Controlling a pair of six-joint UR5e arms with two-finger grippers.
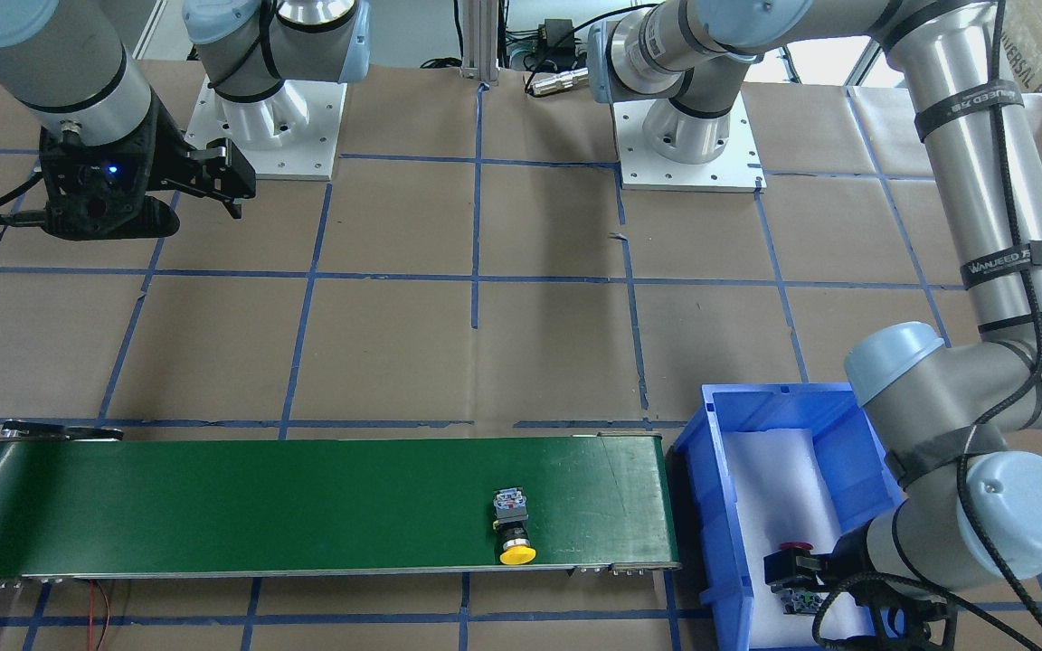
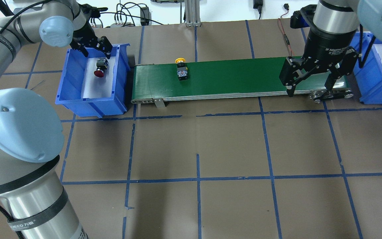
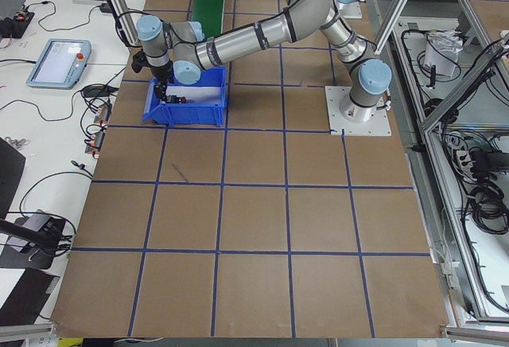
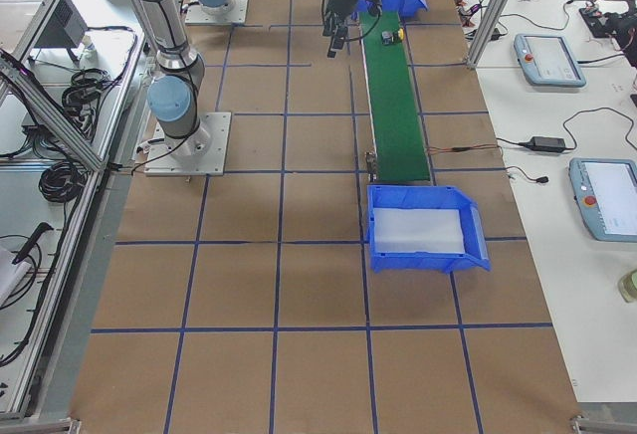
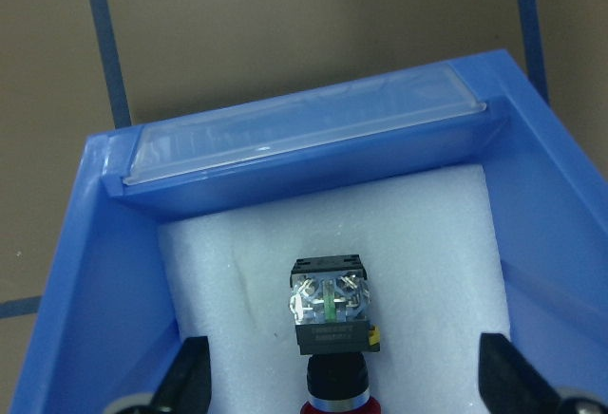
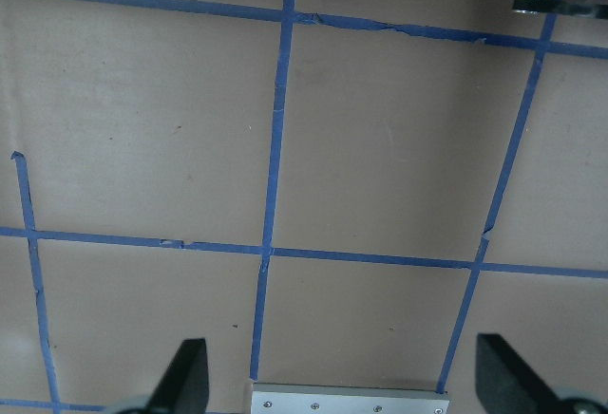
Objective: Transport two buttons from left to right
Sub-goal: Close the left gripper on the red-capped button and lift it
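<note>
A red-capped button [image 2: 99, 68] lies on white foam inside the blue bin [image 2: 78, 99] at the conveyor's left end. My left gripper [image 2: 96, 52] hangs open just above it. In the left wrist view the red-capped button [image 5: 330, 311] sits between and below the spread fingers [image 5: 186, 376], untouched. The yellow-capped button [image 2: 181, 69] lies on its side on the green conveyor belt [image 2: 237, 78], near the belt's left end, and shows likewise as the yellow-capped button [image 1: 513, 527]. My right gripper [image 2: 308, 90] is open and empty above the table beside the belt's right end.
A second blue bin [image 2: 375, 83] with white foam stands past the conveyor's right end. Brown paper with blue tape lines covers the table [image 2: 197, 149]. Both arm bases [image 1: 277, 127] stand at the robot's side. Tablets and cables lie along the operators' edge [image 4: 542, 56].
</note>
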